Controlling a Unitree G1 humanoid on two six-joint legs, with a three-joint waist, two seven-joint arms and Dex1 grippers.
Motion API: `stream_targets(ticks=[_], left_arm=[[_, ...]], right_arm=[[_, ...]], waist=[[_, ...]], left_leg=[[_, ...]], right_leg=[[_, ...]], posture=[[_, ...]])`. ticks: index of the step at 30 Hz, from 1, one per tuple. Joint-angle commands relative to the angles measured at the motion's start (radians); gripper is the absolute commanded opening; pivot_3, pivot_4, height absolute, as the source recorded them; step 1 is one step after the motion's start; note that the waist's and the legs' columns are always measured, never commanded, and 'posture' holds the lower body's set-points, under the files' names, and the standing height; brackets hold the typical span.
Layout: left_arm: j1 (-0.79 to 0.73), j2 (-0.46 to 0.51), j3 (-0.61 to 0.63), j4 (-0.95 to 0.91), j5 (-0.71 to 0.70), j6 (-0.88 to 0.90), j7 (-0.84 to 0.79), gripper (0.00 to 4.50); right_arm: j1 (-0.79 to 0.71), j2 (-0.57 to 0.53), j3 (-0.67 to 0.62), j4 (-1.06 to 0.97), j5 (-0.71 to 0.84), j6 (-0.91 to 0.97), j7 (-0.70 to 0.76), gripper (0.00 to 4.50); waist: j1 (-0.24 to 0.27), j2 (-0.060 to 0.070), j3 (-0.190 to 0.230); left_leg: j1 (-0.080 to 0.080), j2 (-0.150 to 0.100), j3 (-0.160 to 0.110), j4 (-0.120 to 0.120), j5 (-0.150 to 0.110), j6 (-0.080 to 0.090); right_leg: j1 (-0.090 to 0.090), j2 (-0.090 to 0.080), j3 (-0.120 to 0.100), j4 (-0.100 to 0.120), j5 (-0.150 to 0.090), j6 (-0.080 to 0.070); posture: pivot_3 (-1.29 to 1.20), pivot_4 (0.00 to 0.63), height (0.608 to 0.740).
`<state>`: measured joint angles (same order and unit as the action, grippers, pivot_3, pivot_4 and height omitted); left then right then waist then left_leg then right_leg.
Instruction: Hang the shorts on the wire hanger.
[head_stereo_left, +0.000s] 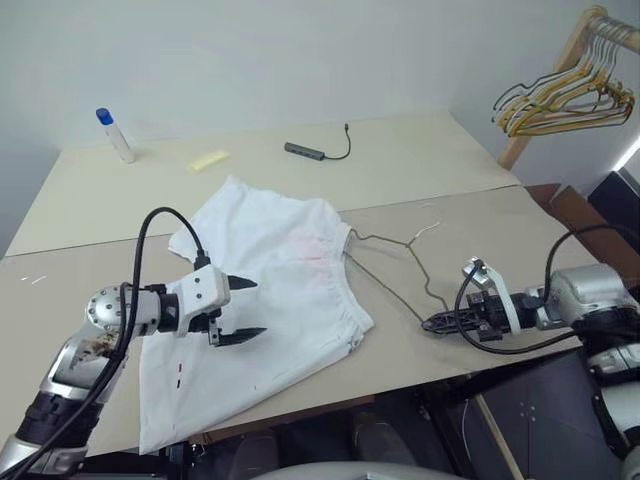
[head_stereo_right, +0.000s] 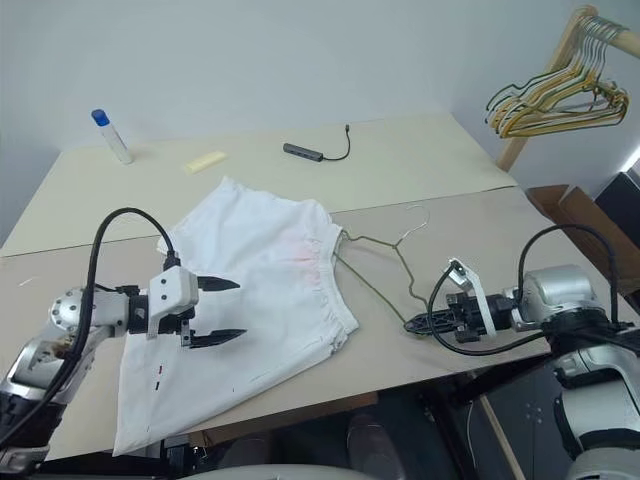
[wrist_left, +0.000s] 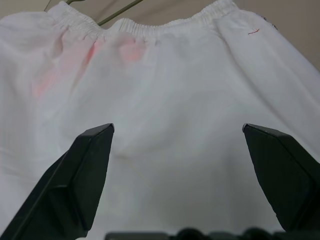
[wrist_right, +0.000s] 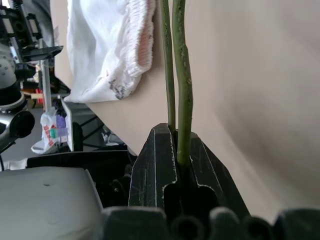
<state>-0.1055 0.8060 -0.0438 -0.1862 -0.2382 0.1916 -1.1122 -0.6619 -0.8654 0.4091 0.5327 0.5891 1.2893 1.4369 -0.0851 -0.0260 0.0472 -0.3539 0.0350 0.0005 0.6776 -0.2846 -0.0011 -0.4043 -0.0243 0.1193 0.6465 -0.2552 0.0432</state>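
White, thin fabric forms the shorts (head_stereo_left: 265, 300), spread flat on the pale beige desk (head_stereo_left: 420, 170) with soft creases, a gathered elastic waistband along the edge nearest the right pincer (head_stereo_left: 432, 324), a faint pink stain just inside that band, and a small dark tag mark near the hem. The left pincer (head_stereo_left: 244, 308) hovers above the middle of the shorts, its two black, wedge-shaped fingers (wrist_left: 82, 180) set wide apart and holding nothing; the cloth lies directly beneath and ahead of them. The wire hanger (head_stereo_left: 395, 262), a thin grey-olive triangle of bent wire with a curved hook, lies on the desk between the two pincers, one corner tucked at the waistband. The right pincer is closed tight on the hanger's opposite corner, two strands of wire (wrist_right: 177, 90) rising from between its ribbed black fingers. Beyond the left pincer, well apart from it, stand a white bottle with a blue cap (head_stereo_left: 115, 135), a pale yellow flat block (head_stereo_left: 208, 160) and a dark adapter with a cable (head_stereo_left: 318, 150). Behind the right pincer, a wooden rack (head_stereo_left: 560, 75) carries bunched yellowish and dark hangers (head_stereo_left: 565, 100).
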Motion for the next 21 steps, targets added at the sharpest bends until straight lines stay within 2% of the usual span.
stream_targets(ticks=[1,10,15,21], left_arm=[[0.001,-0.002,0.007,-0.028,0.0,-0.021,0.011,4.48],[0.015,-0.008,0.001,-0.034,0.013,-0.029,0.033,4.48],[0.021,-0.012,0.004,-0.032,0.024,-0.033,0.054,4.48],[0.034,-0.012,0.007,-0.036,0.024,-0.037,0.059,4.48]], right_arm=[[-0.063,0.014,0.037,0.057,-0.044,-0.059,0.108,0.0],[-0.201,0.151,0.095,0.342,-0.218,-0.197,0.166,0.0],[-0.266,0.21,0.014,0.491,-0.262,-0.254,0.124,0.0],[-0.268,0.197,-0.077,0.505,-0.283,-0.262,0.101,0.0]], waist=[[0.002,0.0,0.0],[0.018,0.0,0.0],[0.024,0.0,0.0],[0.038,0.001,0.0]], left_leg=[[0.0,0.0,0.0,0.0,0.0,0.0],[0.0,0.0,0.0,0.0,0.0,0.0],[0.0,-0.001,0.0,0.001,0.0,0.0],[0.0,0.0,0.0,0.001,0.0,0.0]], right_leg=[[0.0,0.0,0.0,0.0,0.0,-0.001],[0.0,0.0,0.0,0.001,0.003,-0.006],[0.0,0.0,0.0,0.001,0.004,-0.006],[-0.001,0.0,0.0,0.001,0.004,-0.006]], posture=[[0.02,0.0,0.74],[0.05,0.0,0.74],[0.06,0.0,0.74],[0.05,0.0,0.74]])
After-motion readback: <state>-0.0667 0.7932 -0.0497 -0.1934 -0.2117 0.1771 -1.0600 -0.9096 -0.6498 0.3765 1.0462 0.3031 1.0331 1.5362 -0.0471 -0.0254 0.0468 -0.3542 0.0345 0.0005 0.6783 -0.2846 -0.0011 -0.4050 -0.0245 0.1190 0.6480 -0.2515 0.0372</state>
